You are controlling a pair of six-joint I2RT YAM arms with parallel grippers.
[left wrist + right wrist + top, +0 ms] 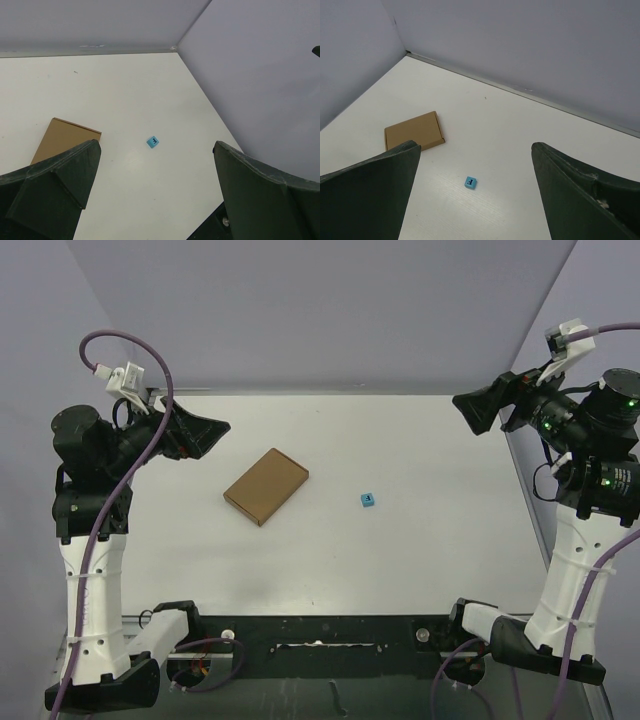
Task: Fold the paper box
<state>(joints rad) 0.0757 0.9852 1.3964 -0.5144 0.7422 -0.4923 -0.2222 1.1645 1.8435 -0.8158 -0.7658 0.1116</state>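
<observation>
Blue cube (367, 500) near brown paper box (266, 486)

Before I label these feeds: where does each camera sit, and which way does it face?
Top: above and behind, looking down on the table; left arm and right arm show.
Left wrist: on the left arm, looks rightward; left fingers show.
Right wrist: on the right arm, looks leftward; right fingers show.
All three share the box and cube.
</observation>
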